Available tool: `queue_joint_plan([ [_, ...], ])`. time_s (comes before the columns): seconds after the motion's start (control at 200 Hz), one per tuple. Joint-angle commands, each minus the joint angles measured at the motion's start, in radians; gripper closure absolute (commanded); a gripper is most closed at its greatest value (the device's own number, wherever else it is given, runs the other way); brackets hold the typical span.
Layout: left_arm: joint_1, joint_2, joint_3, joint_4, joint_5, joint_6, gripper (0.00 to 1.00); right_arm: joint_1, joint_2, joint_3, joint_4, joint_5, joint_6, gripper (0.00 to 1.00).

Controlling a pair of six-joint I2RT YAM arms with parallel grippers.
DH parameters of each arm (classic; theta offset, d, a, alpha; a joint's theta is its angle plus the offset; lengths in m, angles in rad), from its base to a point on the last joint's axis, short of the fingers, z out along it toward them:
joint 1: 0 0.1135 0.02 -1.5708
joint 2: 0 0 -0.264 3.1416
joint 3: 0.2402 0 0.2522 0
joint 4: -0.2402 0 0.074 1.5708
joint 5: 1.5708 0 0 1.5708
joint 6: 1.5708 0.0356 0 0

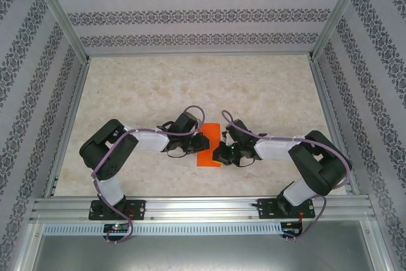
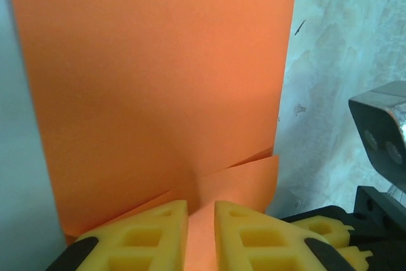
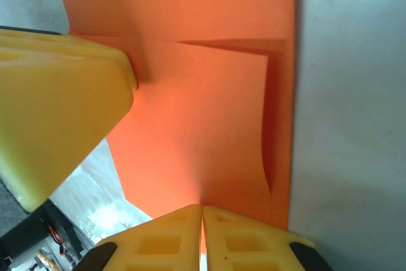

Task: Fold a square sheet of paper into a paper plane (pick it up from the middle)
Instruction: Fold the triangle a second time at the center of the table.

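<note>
Orange sheet [image 1: 208,155] sits over the marble-look table [image 1: 190,87], a bit toward 6 o'clock from centre, caught betw. both arms. Can't tell if it rests flat or is lifted. L gripper [image 1: 198,142] is at its 9 o'clock edge and R gripper [image 1: 222,152] at its 3 o'clock edge, tips nearly meeting.

L wrist cam: the yellow fingers [image 2: 158,233] stand close w/ a strip of orange filling the slot betw. them, so they're not clamped on the sheet. A folded flap pokes out toward 3 o'clock just above the tips.

R wrist cam: its fingers [image 3: 247,239] are pressed together w/ only a thin orange edge betw. them, so gripping the sheet. A folded layer w/ a curling edge lies approx. 2 o'clock. L's big yellow finger [image 3: 57,112] touches the paper at 9 o'clock.
</note>
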Motion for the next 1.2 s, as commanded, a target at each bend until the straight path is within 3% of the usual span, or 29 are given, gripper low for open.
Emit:
queue_joint_plan([
  [0.0, -0.005, -0.021, 0.033, -0.077, -0.039, 0.070, 0.76, -0.002, 0.035, -0.061, 0.005, 0.035, -0.005, 0.89],
  [0.185, -0.001, -0.120, 0.088, -0.150, -0.062, 0.113, 0.71, 0.013, 0.035, -0.087, 0.041, 0.060, 0.026, 0.91],
  [0.445, -0.007, -0.101, 0.016, -0.023, 0.012, -0.035, 0.90, 0.026, 0.033, -0.076, 0.074, 0.084, 0.054, 0.91],
  [0.779, -0.028, 0.012, -0.002, 0.062, 0.008, -0.063, 0.91, 0.027, 0.033, -0.092, 0.073, 0.101, 0.063, 0.91],
  [1.019, -0.017, 0.007, -0.033, -0.025, -0.135, 0.006, 0.91, 0.027, 0.031, -0.106, 0.053, 0.119, 0.058, 0.93],
  [1.194, 0.024, 0.004, -0.053, -0.011, -0.146, 0.033, 0.90, 0.026, 0.027, -0.107, 0.000, 0.141, 0.037, 0.98],
])
